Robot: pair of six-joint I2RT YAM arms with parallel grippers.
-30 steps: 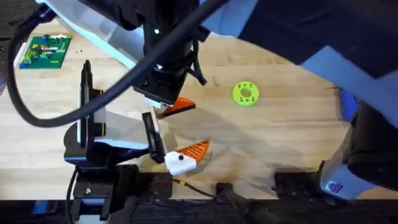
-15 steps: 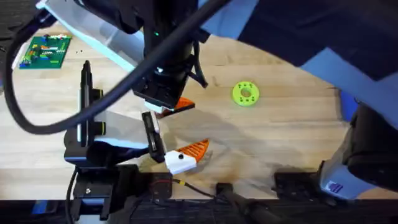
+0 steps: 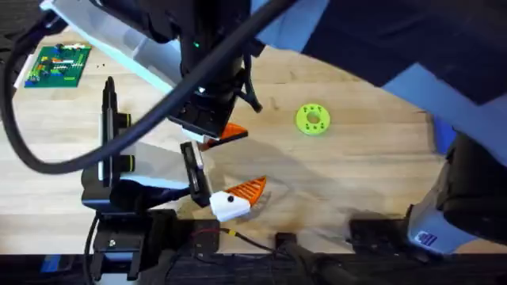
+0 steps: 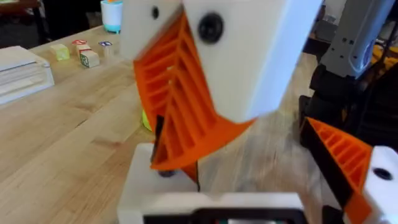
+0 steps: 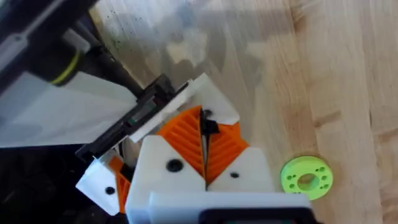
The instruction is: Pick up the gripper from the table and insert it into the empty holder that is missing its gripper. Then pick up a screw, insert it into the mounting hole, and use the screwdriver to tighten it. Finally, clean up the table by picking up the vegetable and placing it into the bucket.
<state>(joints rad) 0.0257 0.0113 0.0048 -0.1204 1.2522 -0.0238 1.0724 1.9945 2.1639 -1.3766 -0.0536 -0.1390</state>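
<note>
My right gripper [image 3: 215,131] reaches across from the far side and is shut, its orange pads [image 5: 186,134] pressed together. An orange wedge, the gripper [image 3: 232,133], sits in the left gripper's white holder. In the left wrist view my right gripper's orange tip [image 4: 186,152] hangs just above the white holder [image 4: 144,183], close to it; contact is unclear. My left gripper [image 3: 230,168] lies open on the table [image 3: 348,170], and its other finger carries an orange tip [image 3: 249,190]. A slim dark pen-shaped tool [image 3: 106,111], perhaps the screwdriver, stands by the left arm. A dark screw shows at the white holder, by my right gripper's tips; vegetable and bucket are out of view.
A flat green disc with holes [image 3: 312,119] lies to the right of the grippers. A green circuit board [image 3: 57,63] sits at the far left. Small blocks [image 4: 81,55] and a pale blue cup [image 4: 112,12] are farther off. The right arm looms large overhead.
My right gripper has shifted very slightly, still shut. The left arm has not moved.
</note>
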